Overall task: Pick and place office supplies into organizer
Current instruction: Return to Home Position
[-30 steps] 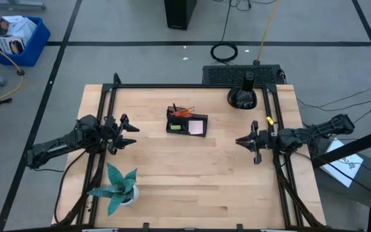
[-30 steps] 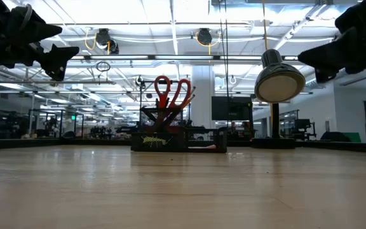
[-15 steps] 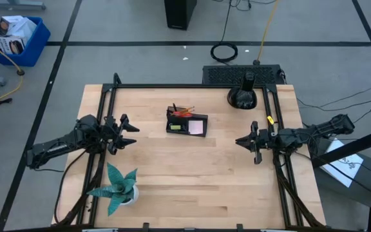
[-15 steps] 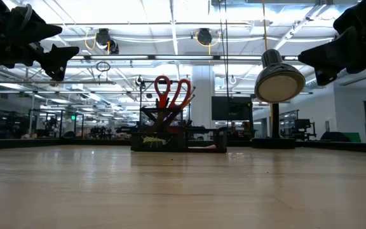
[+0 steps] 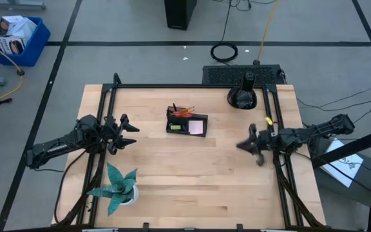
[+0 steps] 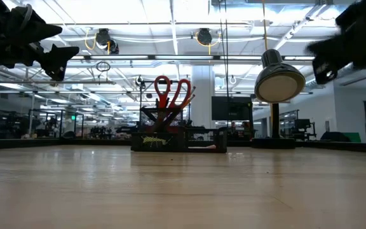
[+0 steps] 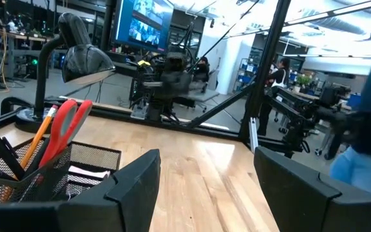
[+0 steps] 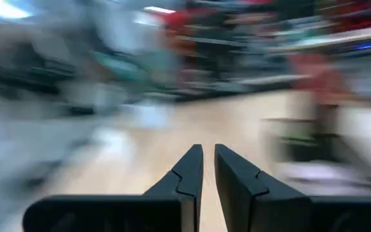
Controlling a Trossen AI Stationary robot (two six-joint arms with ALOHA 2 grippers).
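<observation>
The worktop (image 5: 192, 174) is of light wood planks, smooth, with a soft sheen. The organizer (image 7: 92, 161) is black metal mesh, matt. The scissors (image 7: 62, 132) have glossy red plastic handles. The lamp (image 7: 85, 61) has a glossy black shade. The left gripper (image 7: 206, 161) has fingers (image 7: 131, 190) of matt dark plastic.

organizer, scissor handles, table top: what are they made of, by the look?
The organizer looks like black wire mesh, probably metal and matte; its open weave shows in the left wrist view. The scissor handles are likely red plastic, smooth with a slight sheen. The table top looks like light wood, butcher-block style, with plank seams and grain showing; the finish seems satin.
</observation>
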